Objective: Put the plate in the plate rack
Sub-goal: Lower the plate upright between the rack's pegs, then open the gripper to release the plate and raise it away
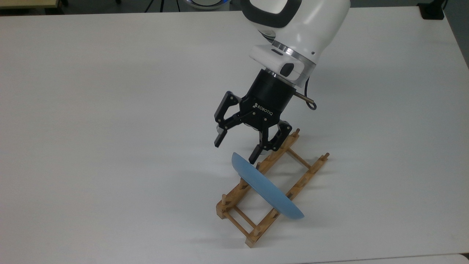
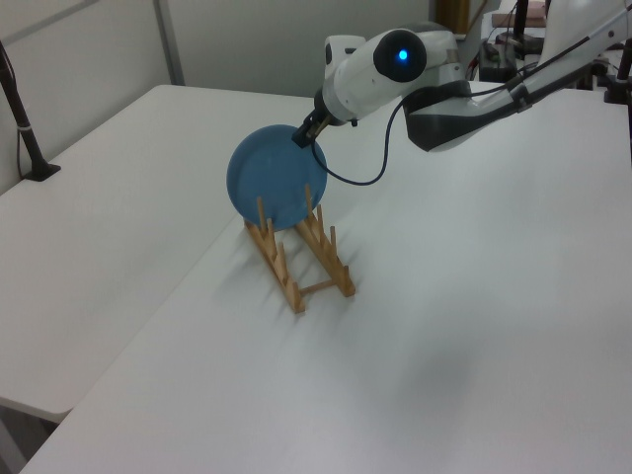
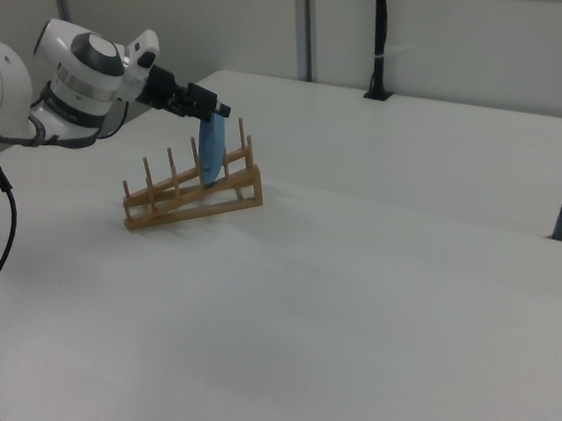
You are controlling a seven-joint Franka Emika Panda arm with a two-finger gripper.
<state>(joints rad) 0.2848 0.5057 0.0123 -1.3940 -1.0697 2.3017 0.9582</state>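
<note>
Now, from the top view, the gripper (image 1: 237, 148) hangs with its two black fingers spread wide apart, nothing held between them. Just below the fingertips stands the plate (image 1: 266, 191), light blue and on edge, its upper rim close under the gripper but not touching either finger. One finger (image 1: 221, 138) sits off toward the top view's left of the rim, the other (image 1: 255, 156) close by the rim's top end. The plate rests across the plate rack (image 1: 271, 190), slotted between the pegs of both wooden rails, and the rack stretches away from the gripper toward the top view's lower left and upper right on the white table (image 1: 110, 110). A black cable (image 1: 306, 93) loops out behind the wrist.

From the left view, the gripper (image 2: 304, 133) reaches down from the white arm to the plate's (image 2: 275, 178) upper edge on the left view's right side. The plate shows its round face here, standing nearly upright in the plate rack (image 2: 296, 252), near the end of the rack closest to the gripper.

From the right view, the gripper (image 3: 208, 105) points toward the right view's right, its fingertips right at the top of the plate (image 3: 211, 152). The plate is seen edge-on, a thin blue sliver leaning a little, lodged between pegs toward the end of the plate rack (image 3: 194, 195) at the right view's right, directly beneath the gripper.
</note>
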